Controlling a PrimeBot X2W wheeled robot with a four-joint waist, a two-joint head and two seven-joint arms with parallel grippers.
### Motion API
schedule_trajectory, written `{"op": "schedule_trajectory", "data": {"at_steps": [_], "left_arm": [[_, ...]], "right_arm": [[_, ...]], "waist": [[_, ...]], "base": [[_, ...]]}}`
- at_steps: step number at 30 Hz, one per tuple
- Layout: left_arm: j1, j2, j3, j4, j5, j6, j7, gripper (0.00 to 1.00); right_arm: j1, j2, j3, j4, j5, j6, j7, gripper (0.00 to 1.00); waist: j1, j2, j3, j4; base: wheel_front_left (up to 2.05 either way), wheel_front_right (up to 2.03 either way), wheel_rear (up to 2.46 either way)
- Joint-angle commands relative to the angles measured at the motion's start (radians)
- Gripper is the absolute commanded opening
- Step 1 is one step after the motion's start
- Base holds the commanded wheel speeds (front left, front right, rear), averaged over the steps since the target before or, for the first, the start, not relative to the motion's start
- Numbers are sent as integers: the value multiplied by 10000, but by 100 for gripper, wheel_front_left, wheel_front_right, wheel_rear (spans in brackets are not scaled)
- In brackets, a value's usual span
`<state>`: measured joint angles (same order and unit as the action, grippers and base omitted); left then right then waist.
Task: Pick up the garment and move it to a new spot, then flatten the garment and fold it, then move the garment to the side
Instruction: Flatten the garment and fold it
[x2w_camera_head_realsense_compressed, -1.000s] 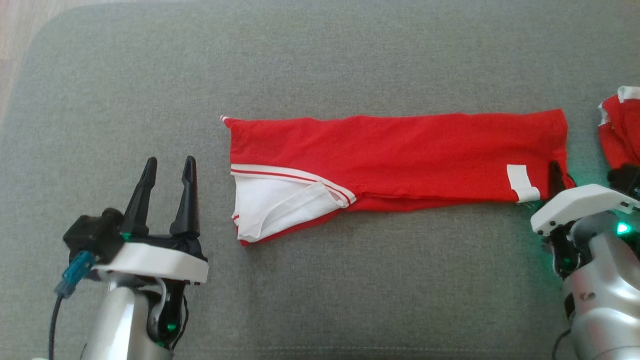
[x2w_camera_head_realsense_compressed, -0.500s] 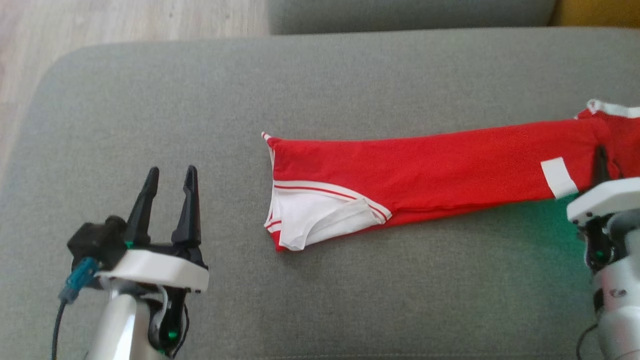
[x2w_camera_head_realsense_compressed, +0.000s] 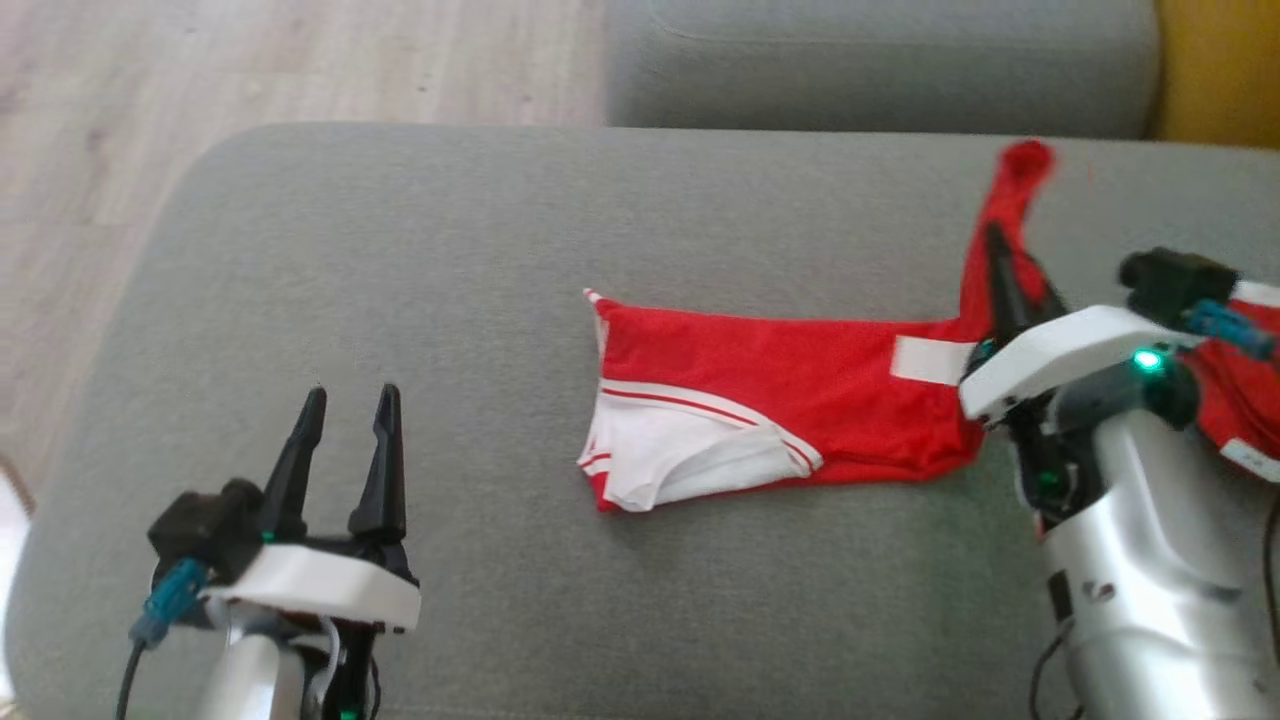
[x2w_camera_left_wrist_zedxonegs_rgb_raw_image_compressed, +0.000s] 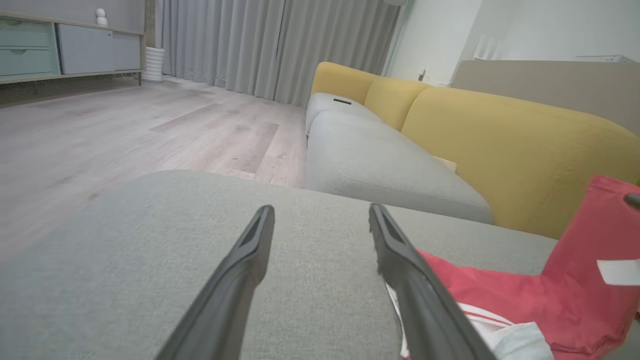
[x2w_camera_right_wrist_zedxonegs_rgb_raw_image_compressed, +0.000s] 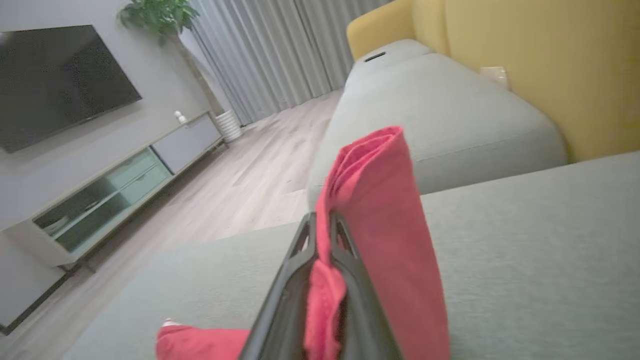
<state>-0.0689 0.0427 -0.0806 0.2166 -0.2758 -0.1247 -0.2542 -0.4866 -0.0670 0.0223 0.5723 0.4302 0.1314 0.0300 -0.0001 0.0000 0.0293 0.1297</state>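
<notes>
The right end effector (x2w_camera_head_realsense_compressed: 993, 248) pinches one end of the red garment (x2w_camera_head_realsense_compressed: 760, 375), holding it up off the grey sofa seat (x2w_camera_head_realsense_compressed: 400, 250), probably to fold it over the flat remainder. The left end effector (x2w_camera_head_realsense_compressed: 351, 395) stands wide and empty nearby.

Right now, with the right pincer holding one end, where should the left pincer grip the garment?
Probably the white-trimmed left end of the garment, at its near corner, coming low from the left. That end lies flat on the cushion, edge facing the open left pincer; the right pincer pinches the other end.
</notes>
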Motion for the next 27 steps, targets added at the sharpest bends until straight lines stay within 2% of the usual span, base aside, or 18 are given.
{"op": "schedule_trajectory", "data": {"at_steps": [1,5,8,21,26,27], "left_arm": [[-163,76,354,-275,-11,-59,-76,100],[-119,76,246,-205,-15,-59,-76,100],[-107,76,118,-198,-45,-59,-76,100],[-69,76,-67,-126,-147,-59,-76,100],[-62,76,-180,-75,-203,-59,-76,100],[-63,76,-189,-69,-211,-59,-76,100]], "right_arm": [[14,137,443,-527,208,-7,96,0],[345,162,1708,-798,1281,-7,172,0],[431,164,2496,-626,1661,-7,-11,0],[172,167,4163,1075,2663,-7,-1046,0],[43,167,4678,1727,3165,-7,-1489,0],[30,167,4851,1799,3316,-7,-1532,29]], "waist": [[1,0,-141,298],[1,0,-237,815],[1,0,-215,1208],[1,0,93,2459],[1,0,184,2728],[1,0,200,2760]], "base": [[0,0,0],[0,0,0],[0,0,0],[0,0,0],[0,0,0],[0,0,0]]}}
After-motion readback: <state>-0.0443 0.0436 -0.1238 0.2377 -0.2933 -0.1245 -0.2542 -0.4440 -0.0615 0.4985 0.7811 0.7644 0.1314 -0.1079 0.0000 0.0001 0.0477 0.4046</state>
